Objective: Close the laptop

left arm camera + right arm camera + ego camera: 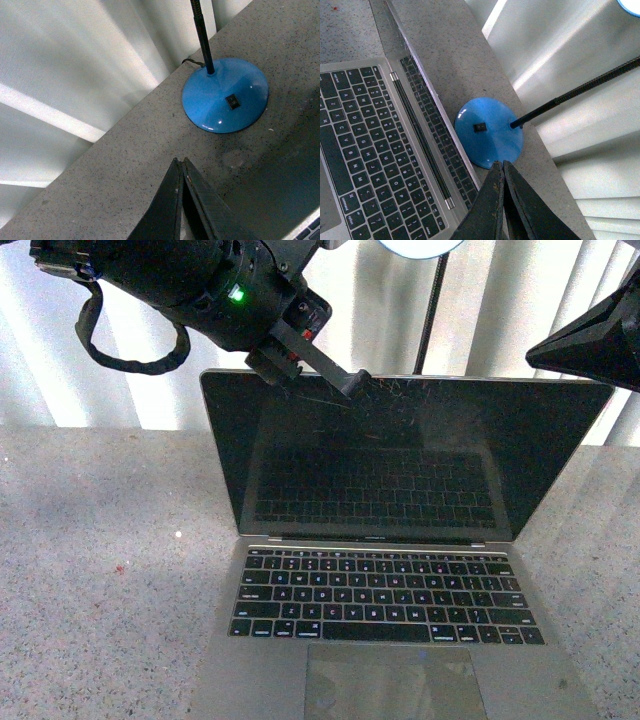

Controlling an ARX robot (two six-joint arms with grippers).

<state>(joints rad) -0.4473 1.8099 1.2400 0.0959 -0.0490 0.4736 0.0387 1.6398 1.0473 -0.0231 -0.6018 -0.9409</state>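
The grey-silver laptop (400, 640) stands open on the speckled counter, its black keys and trackpad toward me and its scratched black screen (400, 455) upright. My left gripper (355, 385) is shut and empty, its tip at the screen's top edge left of centre. In the left wrist view my left gripper (180, 162) points over the counter behind the lid. My right gripper (535, 352) is shut and empty, high near the screen's top right corner. In the right wrist view my right gripper (501, 165) hovers above the screen's edge, over the laptop (365, 150).
A lamp with a blue round base (225, 95) and a black gooseneck (432, 305) stands behind the laptop; the base also shows in the right wrist view (489, 132). White vertical blinds (520, 310) close the back. The grey speckled counter (100, 570) extends to the left.
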